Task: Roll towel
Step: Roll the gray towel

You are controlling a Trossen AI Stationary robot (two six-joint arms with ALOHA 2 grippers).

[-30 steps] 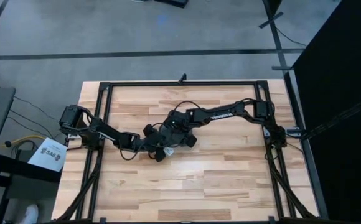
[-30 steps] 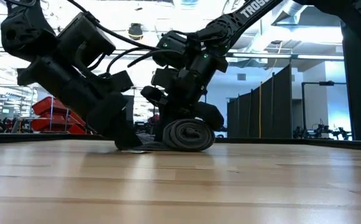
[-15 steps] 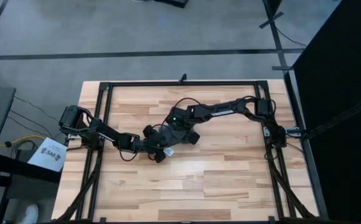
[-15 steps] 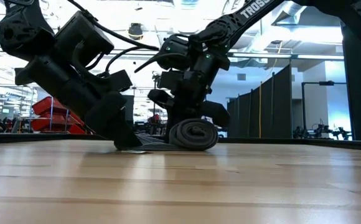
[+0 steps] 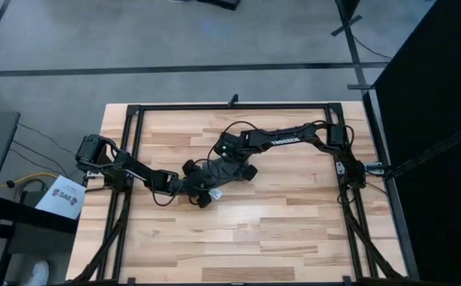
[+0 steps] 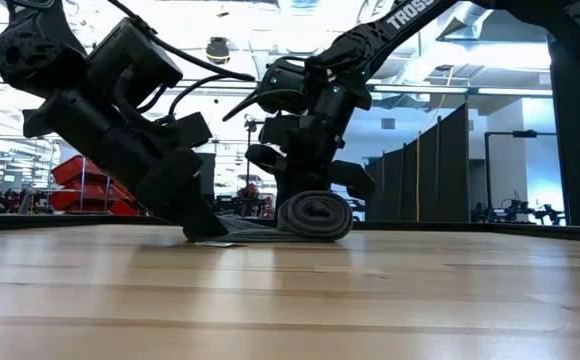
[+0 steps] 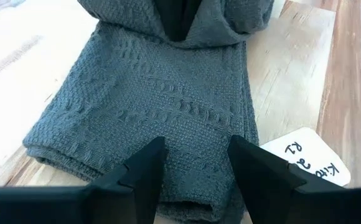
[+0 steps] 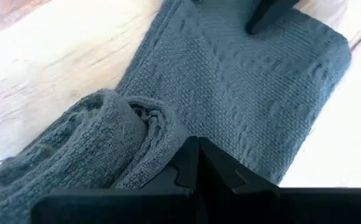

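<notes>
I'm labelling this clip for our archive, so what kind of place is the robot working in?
Probably a large open lab or workshop. The low view shows exposed ceiling ducts and dark partition screens behind the wooden table, and the high view shows a bare grey floor around it.

The towel [image 7: 168, 106] is dark grey with a woven waffle texture crossed by raised bands, its label tag [image 7: 309, 155] white with dark handwriting, while both end effectors, left [image 7: 196, 171] and right [image 8: 196, 165], are black against the pale, striped wood-grain worktop [image 5: 294, 230].
</notes>
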